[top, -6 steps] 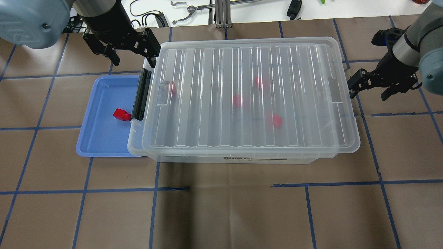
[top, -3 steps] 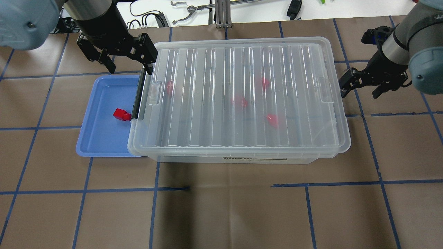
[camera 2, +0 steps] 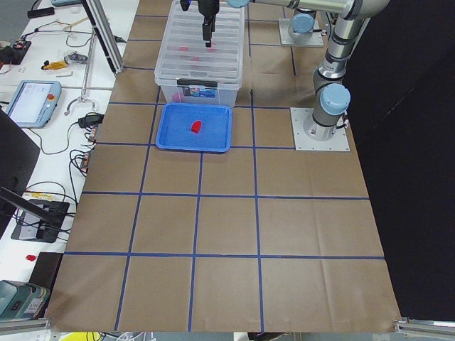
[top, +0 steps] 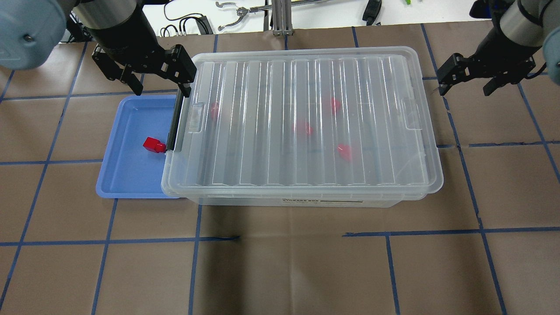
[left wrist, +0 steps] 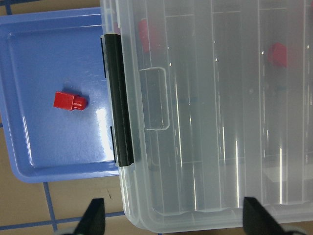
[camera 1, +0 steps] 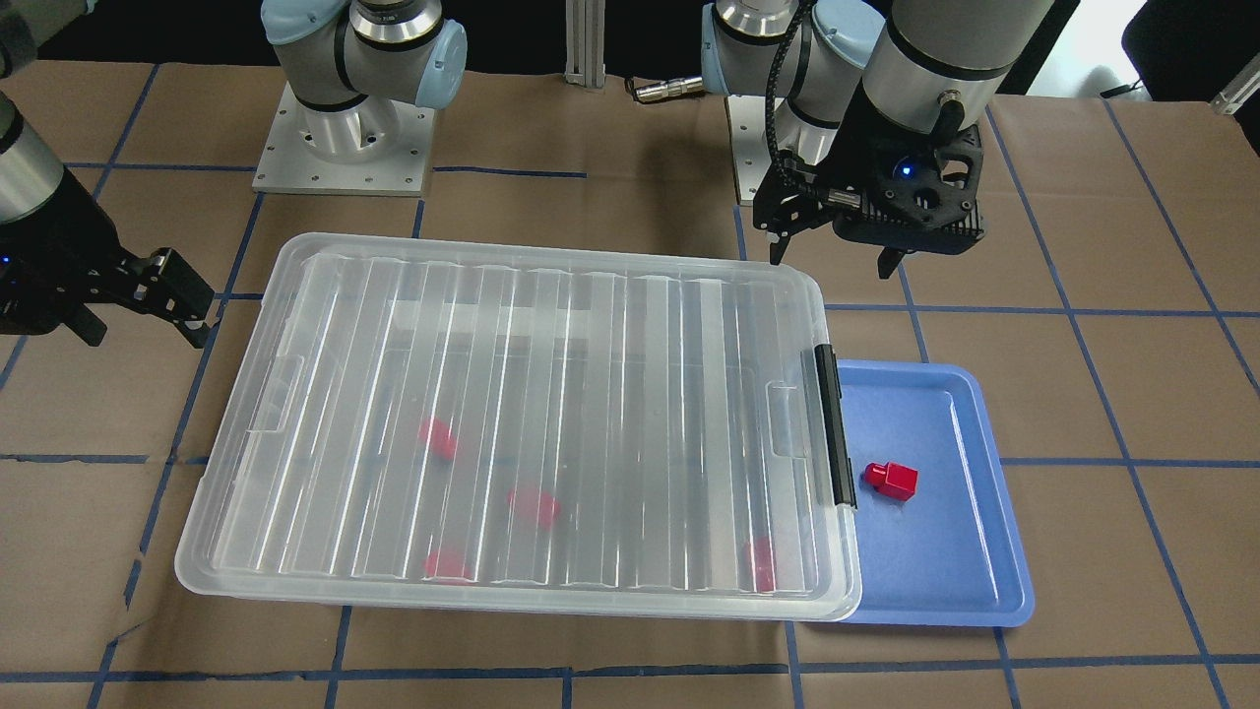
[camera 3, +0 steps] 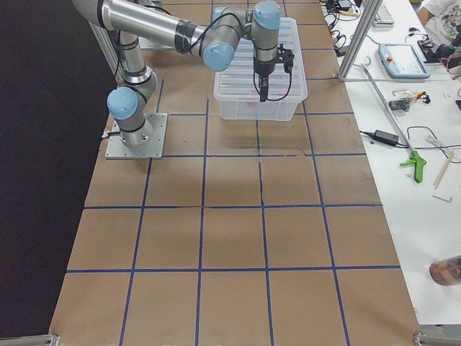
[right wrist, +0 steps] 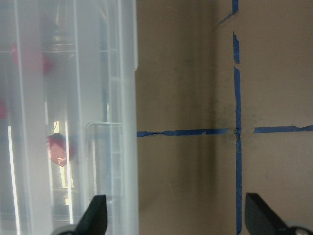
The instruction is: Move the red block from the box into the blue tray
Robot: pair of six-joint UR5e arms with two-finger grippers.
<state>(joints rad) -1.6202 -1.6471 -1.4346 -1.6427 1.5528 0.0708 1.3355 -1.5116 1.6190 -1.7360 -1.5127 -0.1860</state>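
Observation:
One red block (top: pixel 153 145) lies in the blue tray (top: pixel 127 175), close to the box's black latch (top: pixel 174 127); it also shows in the front view (camera 1: pixel 891 479) and the left wrist view (left wrist: pixel 69 101). The clear box (top: pixel 306 192) has its ribbed lid (top: pixel 271 83) lying flat on it. Several more red blocks (top: pixel 302 128) show blurred through the lid. My left gripper (top: pixel 157 81) is open and empty above the box's far left corner. My right gripper (top: pixel 466 85) is open and empty, off the box's right end.
The box's left end overlaps the blue tray's right edge (camera 1: pixel 856 591). Brown paper with blue tape lines (top: pixel 280 238) covers the table. Tools and cables (top: pixel 236 13) lie on the white bench beyond the far edge.
The lid has shifted left and settled flat on the box. My right gripper has drawn back from the lid's right end towards the far side. My left gripper has edged towards the near side.

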